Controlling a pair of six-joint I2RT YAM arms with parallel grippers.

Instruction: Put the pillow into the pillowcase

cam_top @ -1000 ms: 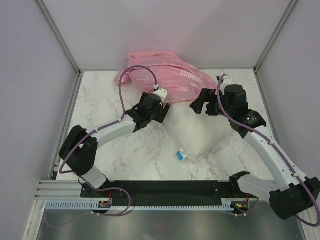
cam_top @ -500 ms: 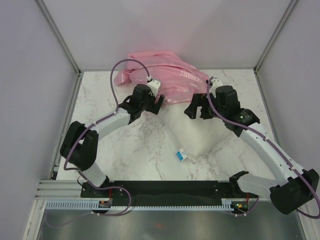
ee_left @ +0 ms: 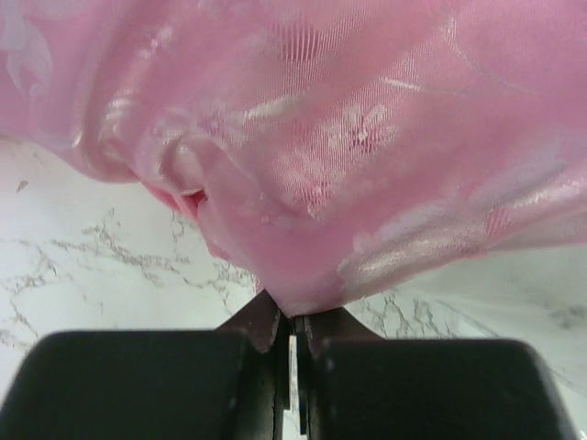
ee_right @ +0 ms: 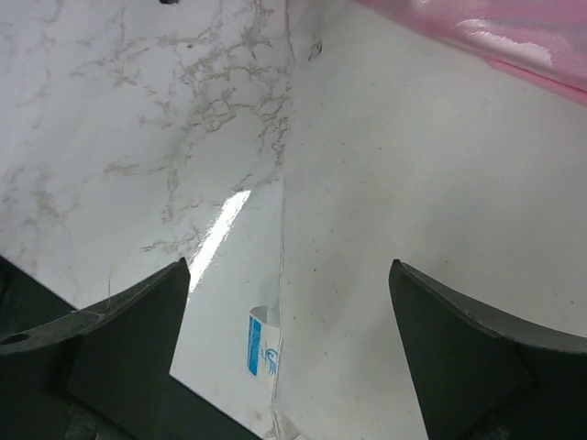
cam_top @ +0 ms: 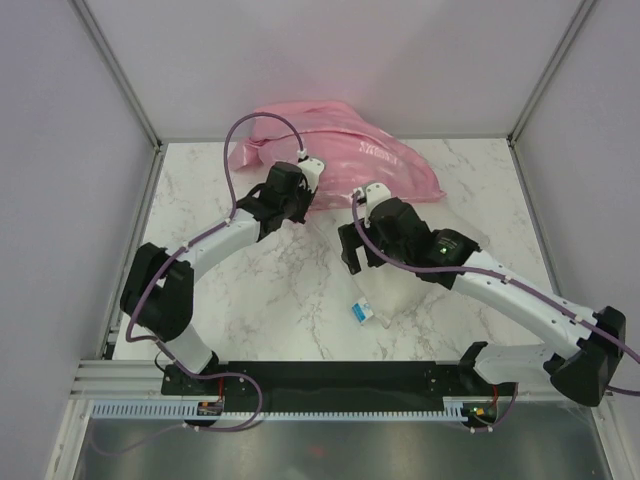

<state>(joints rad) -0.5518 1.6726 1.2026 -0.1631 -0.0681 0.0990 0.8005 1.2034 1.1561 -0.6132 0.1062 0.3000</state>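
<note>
The pink satin pillowcase (cam_top: 375, 162) lies bunched at the back of the table. My left gripper (cam_top: 308, 198) is at its near left edge; in the left wrist view it (ee_left: 298, 316) is shut on a pinched fold of the pillowcase (ee_left: 348, 156). The white pillow (cam_top: 405, 292) lies in front of the pillowcase, partly under the right arm, with its blue-and-white tag (cam_top: 362, 312) at the near edge. My right gripper (cam_top: 351, 252) hovers open over the pillow's left edge. In the right wrist view the wide-apart gripper (ee_right: 289, 266) frames the pillow (ee_right: 422, 183) and its tag (ee_right: 264, 344).
The marble table (cam_top: 250, 300) is walled by grey panels at the left, back and right. A black base rail (cam_top: 340, 378) runs along the near edge. The left arm's purple cable (cam_top: 240, 135) loops above the pillowcase.
My left gripper has moved back to the pillowcase's edge and shut on it. The right arm has swung left and nearer, over the pillow's left edge, still open.
</note>
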